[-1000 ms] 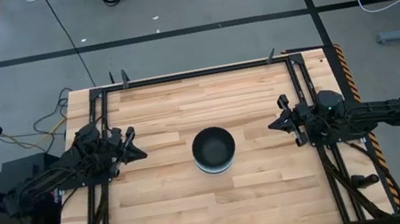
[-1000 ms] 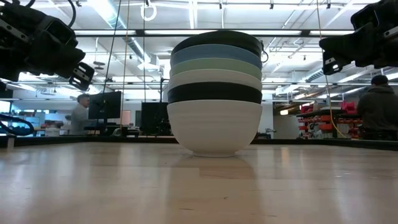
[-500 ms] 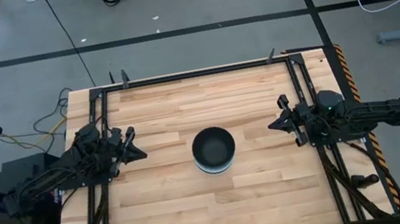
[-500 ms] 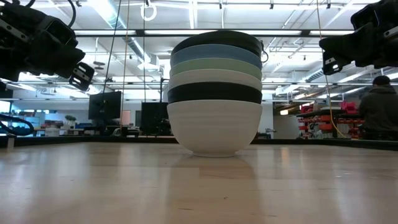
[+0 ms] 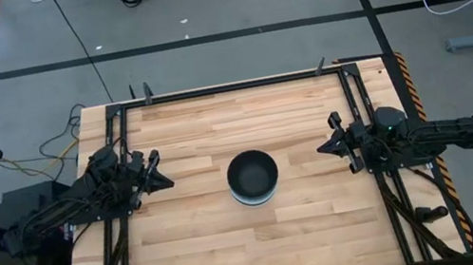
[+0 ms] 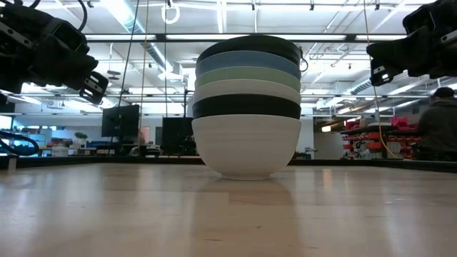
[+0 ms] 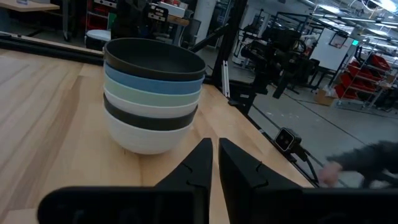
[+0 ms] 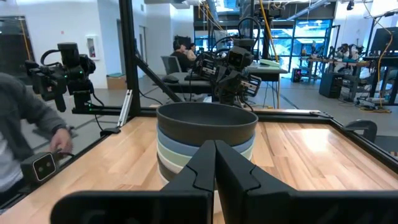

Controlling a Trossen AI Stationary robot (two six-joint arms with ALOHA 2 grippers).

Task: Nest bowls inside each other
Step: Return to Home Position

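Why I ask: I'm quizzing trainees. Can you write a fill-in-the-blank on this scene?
The top bowl is ____.
The bottom bowl is ____.
The blue bowl sits directly on the ____ one.
The stack holds ____ bowls.
Missing words: black; white; green; six.

Bright, even light falls from long ceiling lamps (image 6: 123,16), leaving the counter (image 6: 107,207) with only a soft shadow and a pale sheen beneath the stack of bowls (image 6: 247,107). In the high view the wood is flatly lit, shadows faint.
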